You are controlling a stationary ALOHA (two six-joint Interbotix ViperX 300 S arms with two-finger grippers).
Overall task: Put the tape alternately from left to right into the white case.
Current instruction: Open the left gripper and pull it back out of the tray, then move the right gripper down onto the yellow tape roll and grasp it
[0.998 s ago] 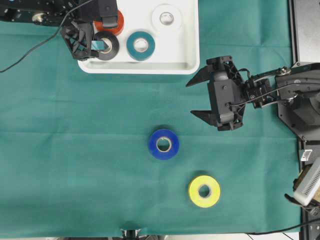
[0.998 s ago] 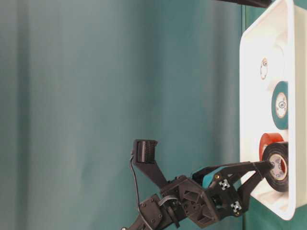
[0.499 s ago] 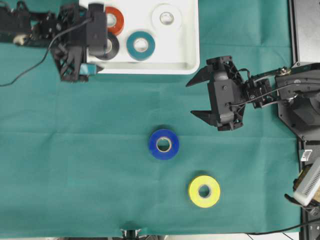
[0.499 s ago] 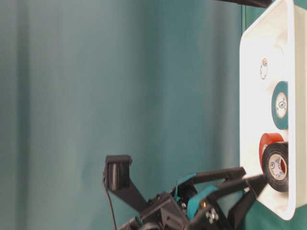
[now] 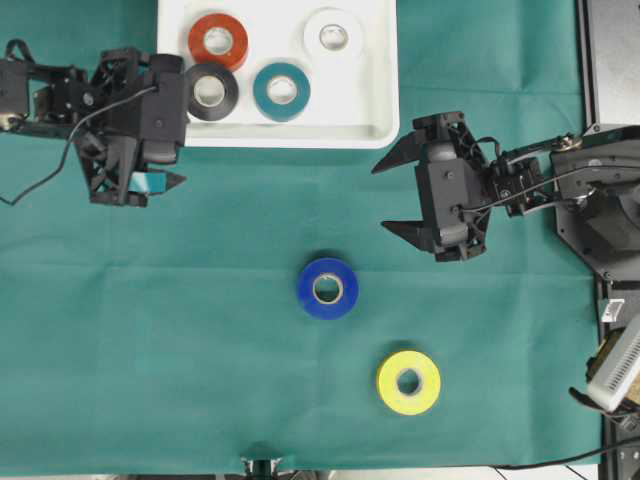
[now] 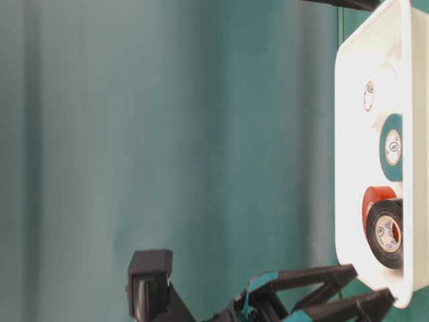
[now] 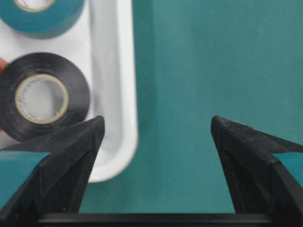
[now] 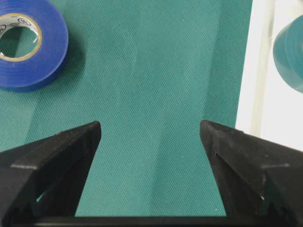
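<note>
Tape rolls in the white case (image 5: pixel 372 110): four
- red (image 5: pixel 218 40)
- black (image 5: pixel 210 92)
- teal (image 5: pixel 281 91)
- white (image 5: pixel 333 36)

Tape rolls outside the case: two
- blue (image 5: pixel 327 289)
- yellow (image 5: pixel 408 382)

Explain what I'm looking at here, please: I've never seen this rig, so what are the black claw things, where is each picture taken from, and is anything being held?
The claws are grippers on two robot arms. The overhead view shows the left gripper beside the white case and the right gripper on the other side, both over a green cloth. Both stand open and hold nothing.

In the case lie four tape rolls: red-orange roll, black roll, teal roll and white roll. The blue roll and yellow roll lie on the cloth.

The table-level view looks from the side, turned sideways. The two close-ups come from cameras on the wrists, looking out between each gripper's fingers.
</note>
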